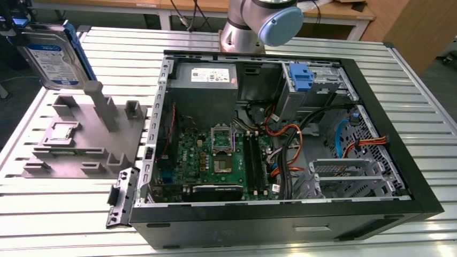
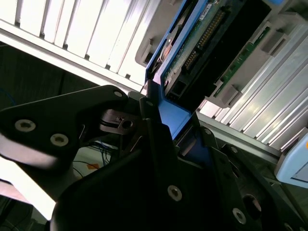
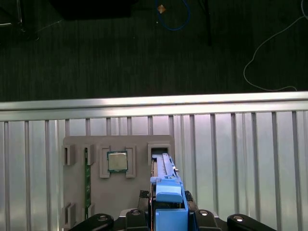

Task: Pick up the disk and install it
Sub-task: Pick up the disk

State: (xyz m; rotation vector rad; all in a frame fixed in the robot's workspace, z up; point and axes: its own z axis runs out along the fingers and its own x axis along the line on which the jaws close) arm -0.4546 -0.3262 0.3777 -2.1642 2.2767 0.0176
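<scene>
The pincer (image 3: pixel 167 212) gripped the disk (image 1: pixel 53 53) by its blue rail, upright above the grey fixture (image 1: pixel 78 144) beside the open computer case (image 1: pixel 271 227); held by that one edge, the disk could have tilted or slipped.

Silver-grey disk (image 1: pixel 51 53) lifted off desk (image 1: pixel 57 214), standing on edge, slightly tilted. White-and-blue label facing out in exterior view, blue carrier rails along both long sides. Hanging at exterior view's far left, above grey fixture (image 1: pixel 78 139). Blue rail end clamped between end effector (image 3: pixel 167 214) fingers. Green circuit-board underside visible in second wrist view.
</scene>
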